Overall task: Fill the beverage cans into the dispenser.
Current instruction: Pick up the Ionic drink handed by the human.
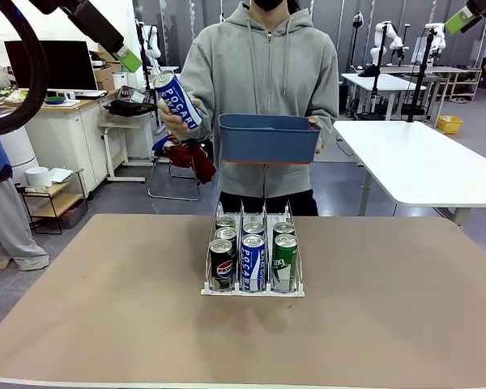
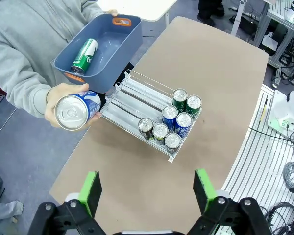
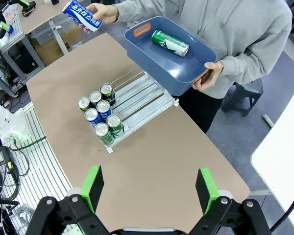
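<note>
The dispenser [image 1: 264,213] stands mid-table with several beverage cans upright at its near end: a black Pepsi [image 1: 221,266], a blue-and-white Pocari [image 1: 253,263] and a green can [image 1: 285,262] in front. The rear of the dispenser's lanes [image 2: 132,98] [image 3: 147,95] lies bare. Across the table, a person's hand holds a Pocari can [image 1: 176,100] [image 2: 73,111] [image 3: 82,14] in the air. My left gripper [image 2: 147,191] and right gripper [image 3: 149,188] hang open high above the table, holding nothing. One green fingertip [image 1: 130,59] shows top left, another fingertip [image 1: 459,20] top right.
The person's other hand holds a blue plastic bin [image 1: 267,139] [image 2: 118,63] [image 3: 152,68] above the dispenser's far end, with one green can [image 2: 85,56] [image 3: 170,43] lying inside. Bare brown tabletop surrounds the dispenser. A white table [image 1: 421,162] stands behind on the right.
</note>
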Available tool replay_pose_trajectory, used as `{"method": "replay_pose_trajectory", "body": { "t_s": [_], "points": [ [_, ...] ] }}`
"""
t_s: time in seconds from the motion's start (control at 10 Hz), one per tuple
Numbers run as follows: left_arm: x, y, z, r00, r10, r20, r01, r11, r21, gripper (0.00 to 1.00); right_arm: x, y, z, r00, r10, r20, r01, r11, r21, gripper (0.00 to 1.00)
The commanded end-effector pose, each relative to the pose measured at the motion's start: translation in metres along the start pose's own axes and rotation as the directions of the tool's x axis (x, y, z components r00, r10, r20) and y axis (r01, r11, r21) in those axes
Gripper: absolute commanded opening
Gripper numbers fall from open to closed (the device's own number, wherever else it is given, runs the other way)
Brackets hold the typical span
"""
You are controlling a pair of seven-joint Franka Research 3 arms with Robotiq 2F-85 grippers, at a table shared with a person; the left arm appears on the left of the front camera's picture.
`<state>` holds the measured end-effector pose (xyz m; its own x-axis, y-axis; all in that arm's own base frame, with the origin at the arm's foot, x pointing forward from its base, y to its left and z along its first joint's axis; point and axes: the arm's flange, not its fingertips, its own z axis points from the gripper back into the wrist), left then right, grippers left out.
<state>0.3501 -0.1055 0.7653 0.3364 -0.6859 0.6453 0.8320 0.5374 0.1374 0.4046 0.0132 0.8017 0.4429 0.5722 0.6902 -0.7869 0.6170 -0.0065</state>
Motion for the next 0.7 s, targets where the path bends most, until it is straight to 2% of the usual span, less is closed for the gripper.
{"method": "replay_pose_trajectory", "body": {
  "t_s": [0.0,0.6],
  "points": [
    [-0.0033,0.0017,-0.0006,1.000,-0.008,0.002,0.008,1.000,0.002,1.00,-0.0011,0.0008,0.0000,1.000,-0.005,-0.001,0.005,1.000,0.002,1.00],
    [-0.0033,0.0017,-0.0006,1.000,-0.008,0.002,0.008,1.000,0.002,1.00,-0.0011,0.0008,0.0000,1.000,-0.005,-0.001,0.005,1.000,0.002,1.00]
  ]
}}
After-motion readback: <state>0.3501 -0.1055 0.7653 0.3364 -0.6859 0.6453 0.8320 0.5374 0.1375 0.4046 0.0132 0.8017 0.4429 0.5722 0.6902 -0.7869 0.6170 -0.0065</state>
